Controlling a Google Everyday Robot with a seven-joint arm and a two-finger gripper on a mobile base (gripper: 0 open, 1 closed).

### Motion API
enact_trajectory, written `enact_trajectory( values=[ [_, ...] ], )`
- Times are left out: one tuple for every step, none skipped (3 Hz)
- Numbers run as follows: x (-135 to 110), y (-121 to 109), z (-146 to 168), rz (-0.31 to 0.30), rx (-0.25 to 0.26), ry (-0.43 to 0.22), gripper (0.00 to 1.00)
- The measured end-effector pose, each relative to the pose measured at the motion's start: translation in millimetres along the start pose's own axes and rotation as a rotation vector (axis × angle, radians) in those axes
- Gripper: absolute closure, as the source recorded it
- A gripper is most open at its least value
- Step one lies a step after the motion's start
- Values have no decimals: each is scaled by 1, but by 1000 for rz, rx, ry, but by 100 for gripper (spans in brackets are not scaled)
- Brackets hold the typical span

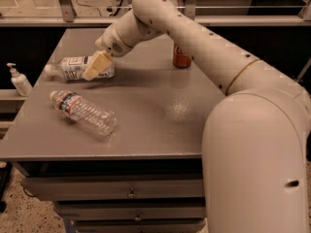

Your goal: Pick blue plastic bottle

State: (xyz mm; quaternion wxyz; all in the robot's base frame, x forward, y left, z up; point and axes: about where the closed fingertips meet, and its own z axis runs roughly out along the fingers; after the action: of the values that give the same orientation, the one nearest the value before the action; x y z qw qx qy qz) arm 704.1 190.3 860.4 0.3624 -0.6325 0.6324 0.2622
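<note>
The blue plastic bottle [73,67] lies on its side at the far left of the grey table [160,110], white cap pointing left, pale-blue and white label showing. My gripper [96,67] reaches in from the right and sits over the bottle's right, bottom end, covering part of it. The cream fingers [99,62] point down and left at the bottle.
A clear ribbed bottle [83,112] with a narrow red-and-blue label lies on its side at the front left. A red can [181,57] stands at the back, partly behind my arm. A small white pump bottle [19,80] stands off the table's left edge.
</note>
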Motion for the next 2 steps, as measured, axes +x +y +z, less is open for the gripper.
enact_trajectory(
  values=[
    [2,2,3,-15,-7,1,40],
    [1,5,-1,-32,-7,1,64]
  ],
)
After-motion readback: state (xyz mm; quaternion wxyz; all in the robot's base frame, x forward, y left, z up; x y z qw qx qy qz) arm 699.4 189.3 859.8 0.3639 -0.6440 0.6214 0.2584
